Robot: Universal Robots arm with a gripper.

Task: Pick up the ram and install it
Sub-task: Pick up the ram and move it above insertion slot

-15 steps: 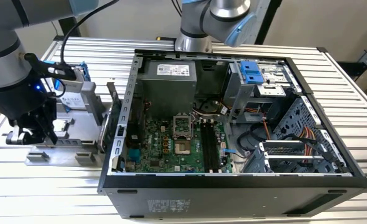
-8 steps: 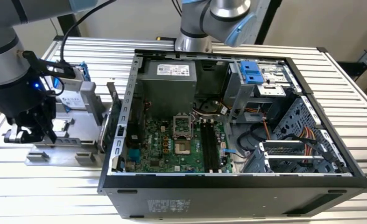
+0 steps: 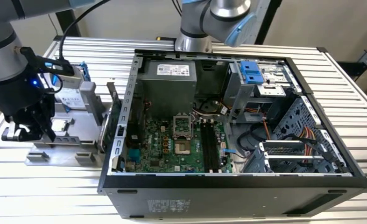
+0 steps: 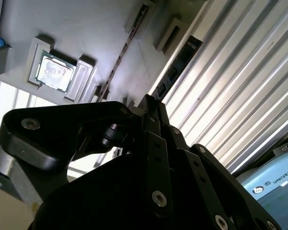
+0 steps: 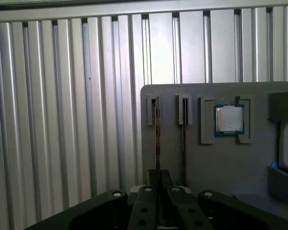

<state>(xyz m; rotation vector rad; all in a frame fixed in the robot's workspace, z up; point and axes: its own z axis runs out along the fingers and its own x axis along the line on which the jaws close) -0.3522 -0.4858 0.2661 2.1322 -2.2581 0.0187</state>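
The ram (image 5: 157,129) is held in my gripper, lifted out of the outermost slot of the grey fixture plate (image 5: 216,163), seen as a thin dark strip. It also appears as a dark stick (image 4: 178,64) in the second wrist view. My gripper (image 5: 158,178) is at one end of that stick, fingers drawn together with the strip running in between them. The same closed tips (image 4: 151,103) meet the stick's end in the second wrist view. In the exterior view my gripper (image 3: 23,134) hangs over the fixture (image 3: 59,149) at that view's left, beside the open computer case (image 3: 233,121).
A second thin stick (image 5: 183,139) stands in the neighbouring slot. A square silver CPU chip (image 5: 229,119) sits in its holder on the fixture. The motherboard's long black slots (image 3: 209,145) lie inside the case. Another arm's base (image 3: 199,28) stands behind the case. Ribbed metal table (image 5: 62,120) surrounds everything.
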